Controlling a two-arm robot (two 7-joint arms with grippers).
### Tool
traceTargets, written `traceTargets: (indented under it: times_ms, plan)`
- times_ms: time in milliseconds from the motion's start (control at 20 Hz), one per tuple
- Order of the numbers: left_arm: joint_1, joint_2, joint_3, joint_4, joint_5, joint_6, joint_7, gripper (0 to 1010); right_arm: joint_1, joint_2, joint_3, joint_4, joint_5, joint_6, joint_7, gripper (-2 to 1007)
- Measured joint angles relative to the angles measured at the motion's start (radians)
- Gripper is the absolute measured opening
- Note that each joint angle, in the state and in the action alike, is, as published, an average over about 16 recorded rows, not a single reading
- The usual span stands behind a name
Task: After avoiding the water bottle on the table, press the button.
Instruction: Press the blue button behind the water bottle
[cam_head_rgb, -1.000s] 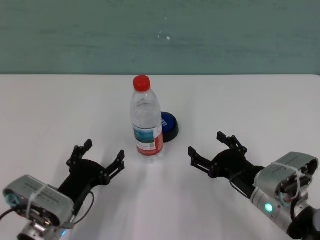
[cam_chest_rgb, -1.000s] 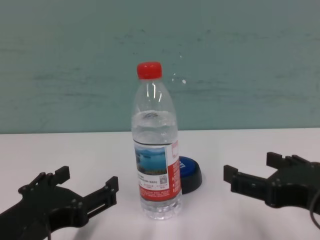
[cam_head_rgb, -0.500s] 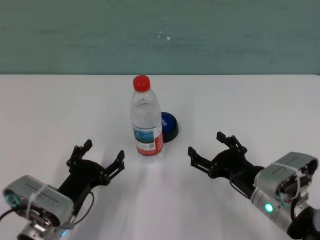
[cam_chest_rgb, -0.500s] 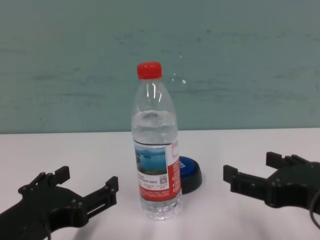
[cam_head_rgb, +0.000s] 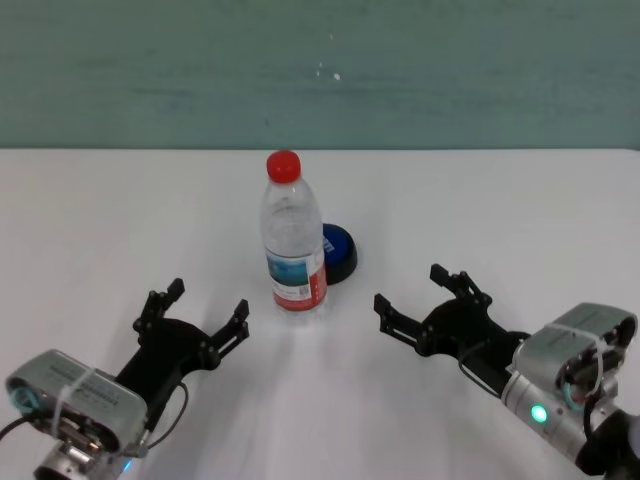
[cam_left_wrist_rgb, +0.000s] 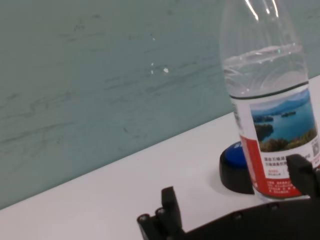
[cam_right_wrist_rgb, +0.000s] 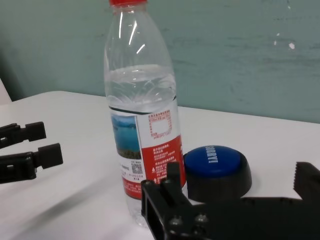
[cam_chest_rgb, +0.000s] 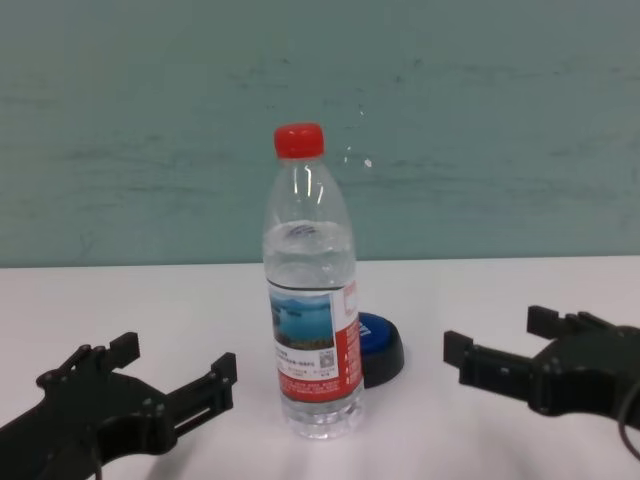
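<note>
- Head view: bottle (cam_head_rgb: 293, 240) upright in the middle of the table (cam_head_rgb: 480, 220), the button (cam_head_rgb: 337, 252) just behind it and a little toward my right, partly hidden by it. My right claw (cam_head_rgb: 418, 300) lies low near the table's front, spread wide, aimed at the pair. My left claw (cam_head_rgb: 193, 315) is parked on the other side, also spread, holding nothing.
- Left wrist view: the bottle's water line sits high, so I judge it fairly heavy yet tall and narrow at the base, easy to tip with a sideways knock. The button peeks out beside the label.
- Right wrist view: the button's blue dome on its black base looks stiff and squat; it wants a push straight down on the crown, no pinching. My fingertips (cam_right_wrist_rgb: 165, 192) are near the bottle's foot, so I would probably swing wide round it.
- Chest view: both claws open, apart from the bottle; nothing is touched yet.
</note>
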Motion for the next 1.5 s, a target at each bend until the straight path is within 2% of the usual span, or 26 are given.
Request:
traceTargets:
  times_ms: [250, 550, 1000, 1250, 1500]
  plan:
    - [0.0, 0.0, 0.0, 0.0, 0.0, 0.0, 0.0, 1000, 0.013, 0.028, 0.006, 0.001, 0.032, 0.004, 0.028, 1004]
    - [0.0, 0.0, 0.0, 0.0, 0.0, 0.0, 0.0, 1000, 0.033, 0.078, 0.015, -0.006, 0.073, 0.019, 0.063, 1004]
    - [0.0, 0.0, 0.0, 0.0, 0.0, 0.0, 0.0, 1000, 0.07, 0.142, 0.017, -0.008, 0.12, 0.041, 0.091, 1004]
    - [0.0, 0.0, 0.0, 0.0, 0.0, 0.0, 0.0, 1000, 0.106, 0.168, 0.01, 0.008, 0.143, 0.045, 0.103, 1004]
    - [0.0, 0.0, 0.0, 0.0, 0.0, 0.0, 0.0, 1000, 0.161, 0.19, -0.007, 0.043, 0.165, 0.053, 0.129, 1004]
